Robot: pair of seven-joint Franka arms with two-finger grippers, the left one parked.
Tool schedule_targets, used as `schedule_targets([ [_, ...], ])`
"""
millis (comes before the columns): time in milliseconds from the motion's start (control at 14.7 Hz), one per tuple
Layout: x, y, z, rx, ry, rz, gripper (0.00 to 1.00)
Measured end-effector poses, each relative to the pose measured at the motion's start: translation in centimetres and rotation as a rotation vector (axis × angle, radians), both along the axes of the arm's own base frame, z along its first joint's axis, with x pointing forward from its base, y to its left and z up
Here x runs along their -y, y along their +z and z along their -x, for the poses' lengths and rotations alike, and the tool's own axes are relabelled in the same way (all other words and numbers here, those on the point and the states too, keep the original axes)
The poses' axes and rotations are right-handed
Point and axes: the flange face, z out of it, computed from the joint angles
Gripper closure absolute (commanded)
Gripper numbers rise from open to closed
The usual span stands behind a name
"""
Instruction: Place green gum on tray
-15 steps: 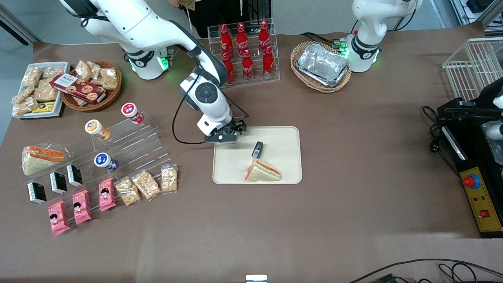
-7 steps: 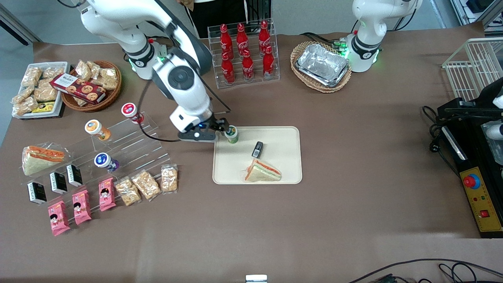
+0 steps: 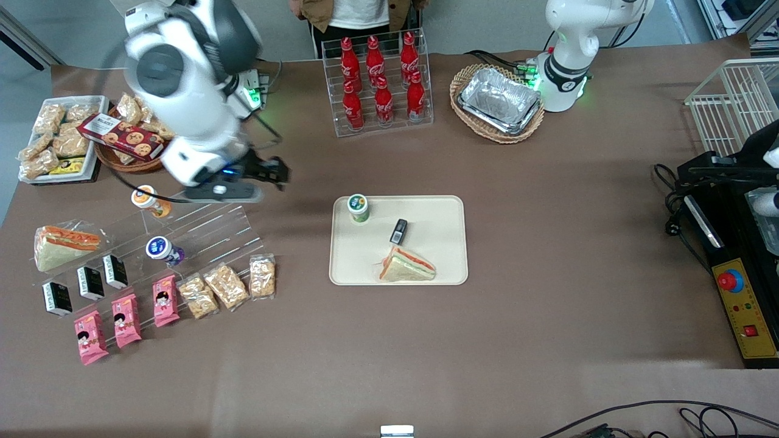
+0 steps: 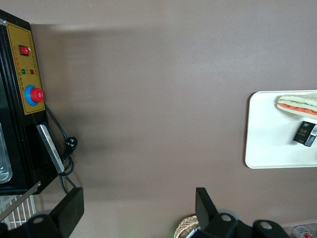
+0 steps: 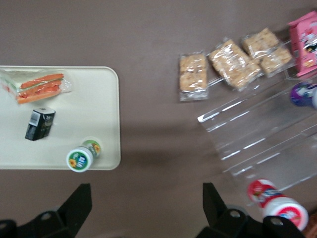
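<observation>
The green gum stands upright on the cream tray, in the tray's corner nearest the working arm and farthest from the front camera. It also shows in the right wrist view, on the tray. My right gripper is open and empty. It hangs high above the bare table, well away from the gum toward the working arm's end, next to the clear stepped stand. In the right wrist view the gripper has its jaws wide apart with only table between them.
A wrapped sandwich and a small black box lie on the tray. The clear stepped stand holds orange and purple bottles. Snack packs lie in front of it. A cola rack and a foil-tray basket stand farther back.
The gripper let go of the green gum on the tray, then rose and drew back toward the working arm's end. The gum stays standing on the tray.
</observation>
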Motion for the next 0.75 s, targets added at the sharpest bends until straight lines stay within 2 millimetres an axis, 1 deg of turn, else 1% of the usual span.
schedule_targets([
  [136,4.9,2.4,-0.4,-0.008,0.038,-0.021,0.00],
  [341,12.4,4.8,-0.6,-0.026,0.081,-0.047,0.00],
  [477,17.0,7.0,-0.7,-0.031,0.114,-0.066,0.00],
  [614,20.7,9.6,-0.7,-0.015,0.127,-0.081,0.00],
  [750,23.1,11.8,-0.5,0.000,0.114,-0.087,0.00],
])
